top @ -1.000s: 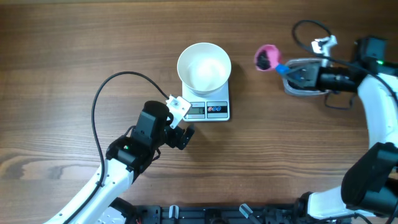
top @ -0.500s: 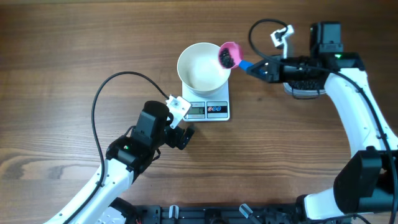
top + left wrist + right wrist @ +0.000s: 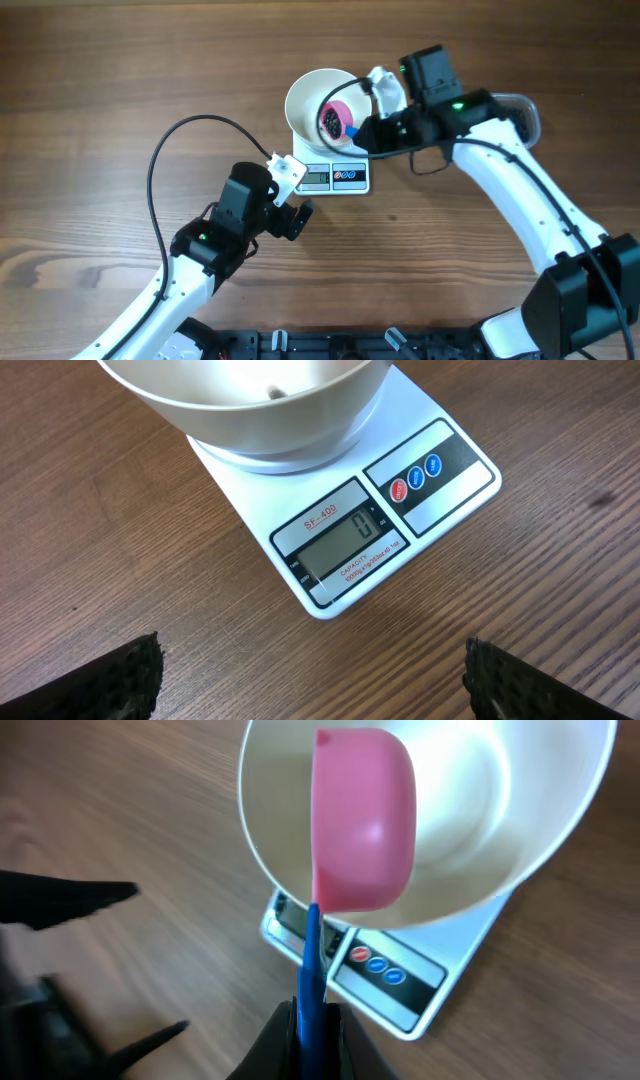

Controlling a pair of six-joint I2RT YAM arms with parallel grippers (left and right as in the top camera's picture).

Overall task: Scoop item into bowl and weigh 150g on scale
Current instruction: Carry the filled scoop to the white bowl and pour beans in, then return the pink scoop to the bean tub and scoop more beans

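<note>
step: tipping judged in hand | right fingers (image 3: pixel 275 1045) clamped on blue handle (image 3: pixel 312 960) of pink scoop (image 3: pixel 365 820) | item (image 3: pixel 330 122) seen in scoop, tilted over bowl (image 3: pixel 303 98) on scale (image 3: pixel 352 184) | handle axis laid from right fingers leftward over the bowl rim | display (image 3: pixel 345 545) read as 0 | left fingers (image 3: pixel 110 680) spread wide, empty, near scale front

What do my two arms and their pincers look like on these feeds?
Both arms share a build: white tubular links, black wrist housings, a small white camera block near the pincer. The left arm carries a long black cable loop; its pincer has black, grid-textured fingers. The right arm shows a green light on its housing.
</note>
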